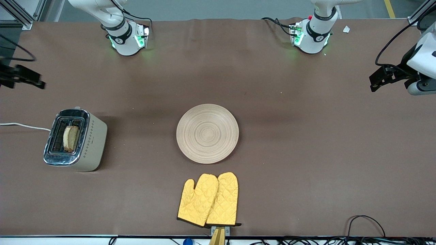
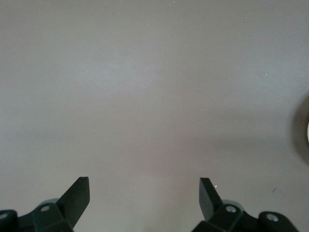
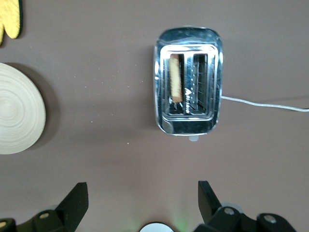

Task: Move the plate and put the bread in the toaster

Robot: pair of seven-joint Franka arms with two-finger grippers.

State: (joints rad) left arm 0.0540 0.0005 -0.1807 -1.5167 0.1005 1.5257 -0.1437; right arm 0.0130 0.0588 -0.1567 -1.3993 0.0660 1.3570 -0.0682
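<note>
The light wooden plate (image 1: 207, 133) lies flat at the middle of the table, with nothing on it. The cream toaster (image 1: 93, 141) stands toward the right arm's end. The bread slice (image 1: 71, 138) stands upright in the toaster slot that is closer to the plate. My right gripper (image 1: 35, 81) is open and empty, up in the air at the right arm's end; its wrist view shows its gripper (image 3: 143, 198), the toaster (image 3: 188, 121), the bread (image 3: 175, 83) and the plate (image 3: 17, 113). My left gripper (image 1: 376, 81) is open and empty over bare table at the left arm's end, its gripper (image 2: 145, 195) over brown tabletop.
Two yellow oven mitts (image 1: 209, 200) lie nearer to the front camera than the plate, by the table's front edge. The toaster's white cord (image 1: 24, 126) runs off the right arm's end. Black cables (image 1: 364, 221) lie at the front edge toward the left arm's end.
</note>
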